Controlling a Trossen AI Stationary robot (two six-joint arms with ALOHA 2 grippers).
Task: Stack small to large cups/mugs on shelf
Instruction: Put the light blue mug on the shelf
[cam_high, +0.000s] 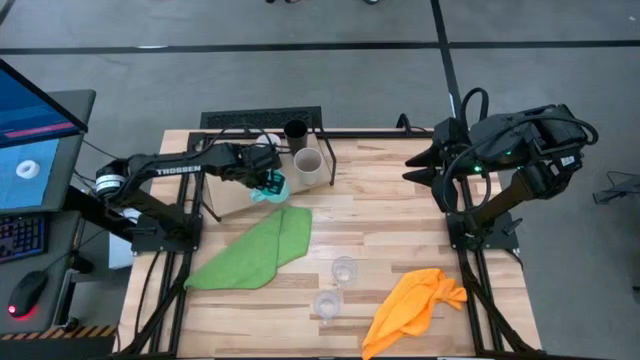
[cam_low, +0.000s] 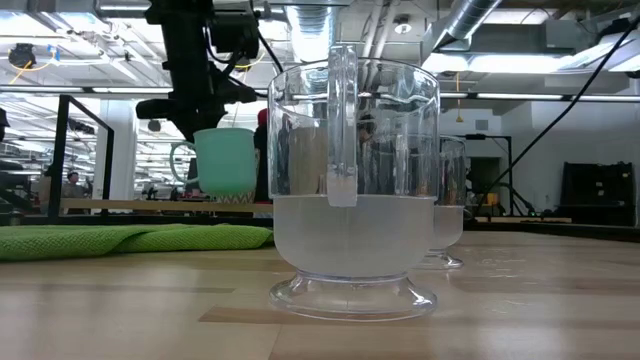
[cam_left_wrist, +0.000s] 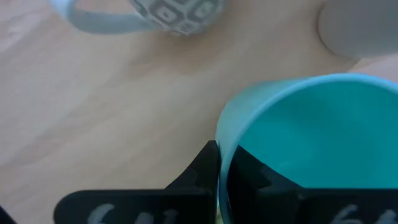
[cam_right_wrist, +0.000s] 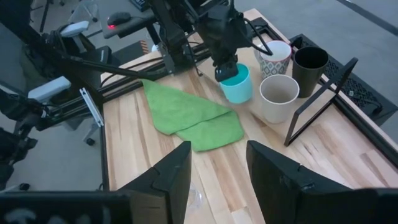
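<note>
My left gripper (cam_right_wrist: 225, 67) is shut on a blue-green mug (cam_right_wrist: 237, 85) at the far left of the table, over the pale shelf board (cam_left_wrist: 93, 118). Beside it stand a white patterned mug (cam_right_wrist: 274, 56), a beige cup (cam_right_wrist: 278, 96) and a black cup (cam_right_wrist: 309, 63), each on its base. Two clear glasses (cam_high: 344, 270) (cam_high: 328, 303) stand near the table's front edge. My right gripper (cam_right_wrist: 217, 177) hangs open, high over the table's right side, with nothing between its fingers. My left gripper holds the blue-green mug by its rim (cam_left_wrist: 221, 140), one finger inside the mug and one outside its wall. The fingers come from above, slanting down. The mug stays upright (cam_low: 226, 160); whether its base touches the shelf board I cannot tell.
A green cloth (cam_high: 255, 250) lies spread near the left gripper, toward the table's front. An orange cloth (cam_high: 415, 305) lies crumpled at the front right. A black wire frame (cam_right_wrist: 318, 99) stands upright beside the beige cup. The two clear glasses stand between the two cloths.
</note>
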